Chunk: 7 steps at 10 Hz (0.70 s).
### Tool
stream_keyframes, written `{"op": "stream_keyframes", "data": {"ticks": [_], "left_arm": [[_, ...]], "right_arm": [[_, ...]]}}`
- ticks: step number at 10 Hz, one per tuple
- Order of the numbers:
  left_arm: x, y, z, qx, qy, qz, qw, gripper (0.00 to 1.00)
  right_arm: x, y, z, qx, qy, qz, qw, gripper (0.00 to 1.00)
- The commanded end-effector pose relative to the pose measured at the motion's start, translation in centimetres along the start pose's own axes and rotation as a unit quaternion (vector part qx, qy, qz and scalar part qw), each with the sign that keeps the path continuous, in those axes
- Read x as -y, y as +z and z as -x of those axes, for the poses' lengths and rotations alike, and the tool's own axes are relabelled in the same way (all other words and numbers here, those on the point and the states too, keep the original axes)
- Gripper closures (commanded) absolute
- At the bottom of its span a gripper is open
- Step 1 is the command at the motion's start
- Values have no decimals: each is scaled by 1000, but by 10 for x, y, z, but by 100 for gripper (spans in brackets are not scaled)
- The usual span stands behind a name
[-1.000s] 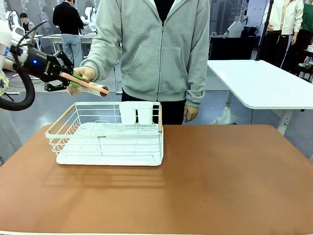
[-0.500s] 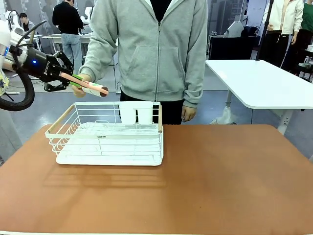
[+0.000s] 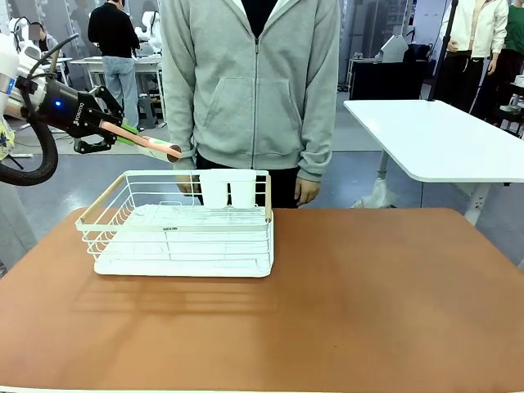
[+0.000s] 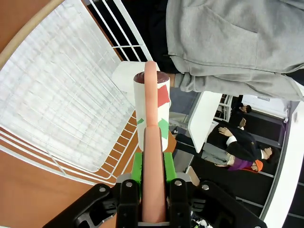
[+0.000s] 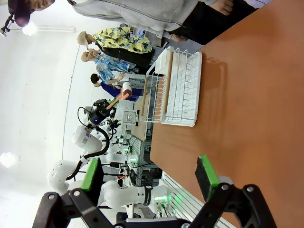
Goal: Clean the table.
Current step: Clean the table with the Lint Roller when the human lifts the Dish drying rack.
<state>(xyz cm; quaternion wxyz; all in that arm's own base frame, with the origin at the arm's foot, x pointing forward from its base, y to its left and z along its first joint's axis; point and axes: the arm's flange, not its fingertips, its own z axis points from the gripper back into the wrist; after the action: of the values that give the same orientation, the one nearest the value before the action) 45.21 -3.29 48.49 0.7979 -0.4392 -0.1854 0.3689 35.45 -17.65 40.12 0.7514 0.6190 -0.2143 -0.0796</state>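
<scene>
My left gripper (image 3: 115, 131) hangs in the air beyond the table's far left corner, shut on the pink handle of a lint roller (image 3: 162, 147) whose white drum points toward the person. In the left wrist view the green pads (image 4: 137, 165) clamp the handle and the lint roller (image 4: 151, 102) sticks out above the white wire rack (image 4: 61, 95). The reddish-brown table (image 3: 368, 286) has a bare top in front of the rack (image 3: 180, 221). My right gripper (image 5: 148, 175) is open and holds nothing, above the table (image 5: 247, 118).
A person in a grey hoodie stands at the far edge, one hand (image 3: 307, 190) hanging by the rack's right end. Two white cups (image 3: 229, 187) sit at the rack's back. A white-topped table (image 3: 434, 135) stands at the back right.
The person's hand has let go of the roller and dropped to the side, behind the rack. My left gripper still holds the roller in the same place.
</scene>
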Motion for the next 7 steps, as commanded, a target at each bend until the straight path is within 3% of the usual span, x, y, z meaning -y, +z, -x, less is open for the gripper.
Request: {"op": "stream_keyframes", "data": {"ticks": [1,7], "left_arm": [[1,0,1,3,0,0,1000,97],[1,0,1,3,0,0,1000,97]], "right_arm": [[-3,0,-1,3,3,-8,1000,0],[-3,0,-1,3,3,-8,1000,0]]}}
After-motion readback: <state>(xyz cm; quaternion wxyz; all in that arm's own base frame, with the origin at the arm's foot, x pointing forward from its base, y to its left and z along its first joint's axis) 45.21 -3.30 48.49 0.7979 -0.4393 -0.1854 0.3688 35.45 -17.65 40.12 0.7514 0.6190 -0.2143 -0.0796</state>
